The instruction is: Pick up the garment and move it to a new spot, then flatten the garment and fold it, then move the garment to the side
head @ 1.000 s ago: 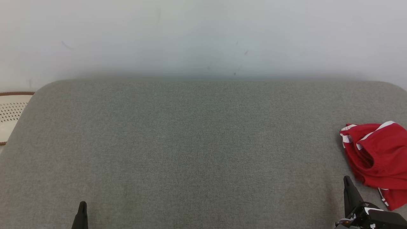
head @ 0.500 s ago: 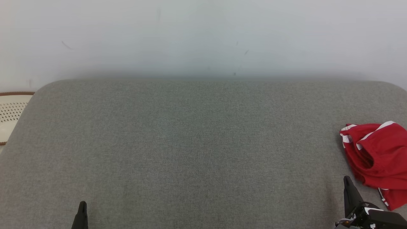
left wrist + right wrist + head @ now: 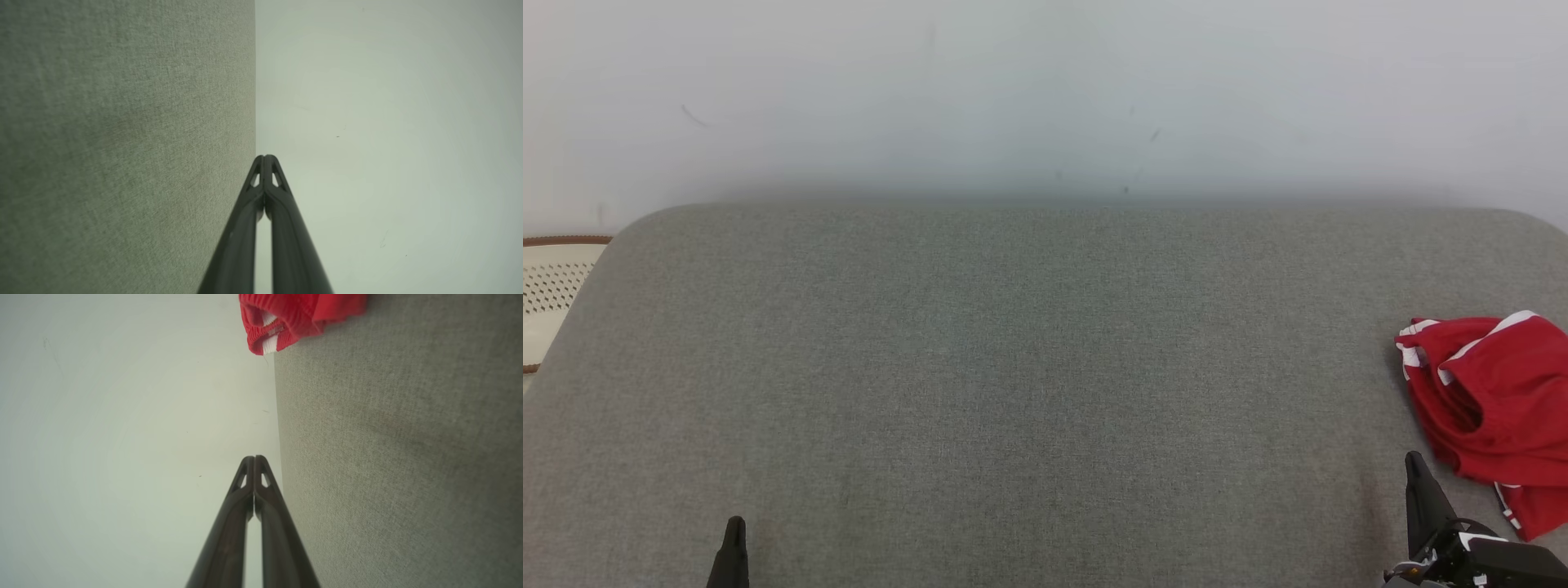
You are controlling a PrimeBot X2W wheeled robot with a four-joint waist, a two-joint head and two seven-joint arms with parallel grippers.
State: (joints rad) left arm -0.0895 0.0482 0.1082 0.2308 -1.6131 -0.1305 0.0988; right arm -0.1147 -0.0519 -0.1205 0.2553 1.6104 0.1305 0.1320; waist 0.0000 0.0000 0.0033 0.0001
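The red garment (image 3: pixel 1494 408) lay in a bunched heap near the right end of the table (image 3: pixel 1013 367). Its white stripes showed, and part of it ran past the edge of my head view. It was not flat, and I saw no neat fold.

That could fit a garment waiting to be picked up, or one put aside after a loose fold, so I would not choose a move from this. If I had to grab it, I judged a thick bit of cloth would hold better than one thin layer.

My right pincer (image 3: pixel 254 459) was closed on nothing, near the heap. My left pincer (image 3: pixel 265 157) was closed too, well apart from it.

The middle of the table gave lots of room. Its back edge met the wall (image 3: pixel 1045 98). A pale holed thing (image 3: pixel 551 286) sat past the left end.
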